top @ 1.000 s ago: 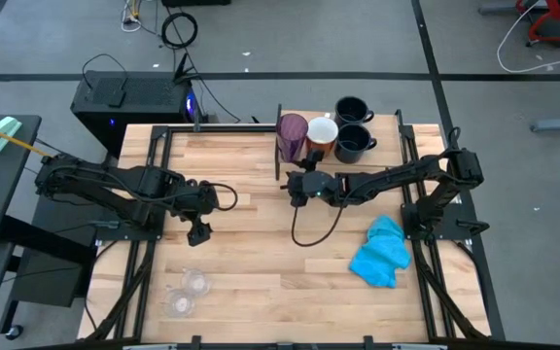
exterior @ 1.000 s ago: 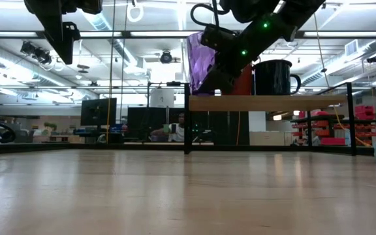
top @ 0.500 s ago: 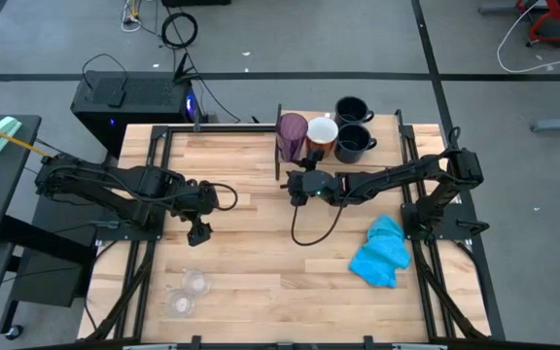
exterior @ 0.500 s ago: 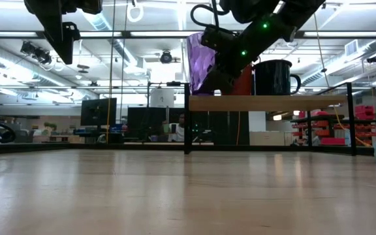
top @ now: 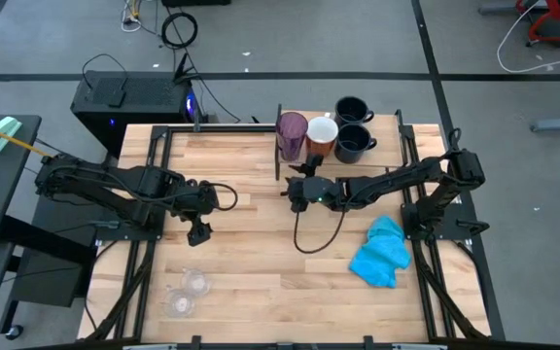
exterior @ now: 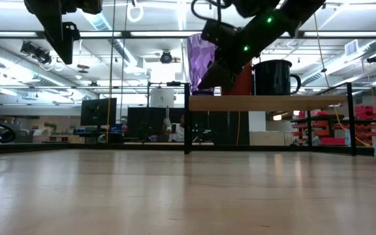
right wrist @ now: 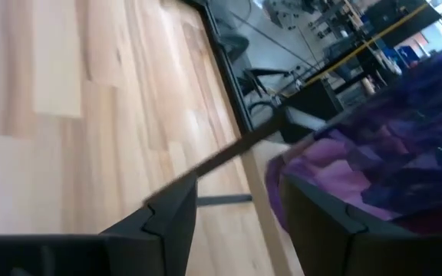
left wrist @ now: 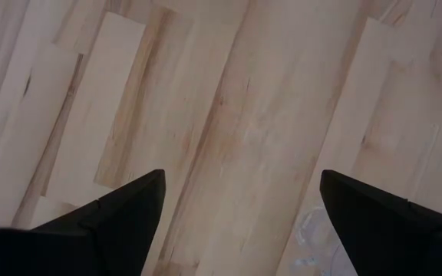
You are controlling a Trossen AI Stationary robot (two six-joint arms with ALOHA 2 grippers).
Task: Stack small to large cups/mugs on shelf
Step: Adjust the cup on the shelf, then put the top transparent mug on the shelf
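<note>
Four cups on light wooden shelf (top: 367, 156) — tall translucent purple tumbler (top: 291, 135) included; right gripper (top: 296, 190) beside it, empty, part-open. Left gripper (top: 197, 233) wide open above two clear plastic cups (top: 189, 293) — likely next.

mugs (top: 346, 128) on shelf (exterior: 266, 102), cloth (top: 381, 252) right

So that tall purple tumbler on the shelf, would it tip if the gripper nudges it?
Probably. The purple tumbler stands taller than the orange mug beside it, so a high nudge could topple it. Its translucent, faceted wall suggests light plastic, likely to slide.
</note>
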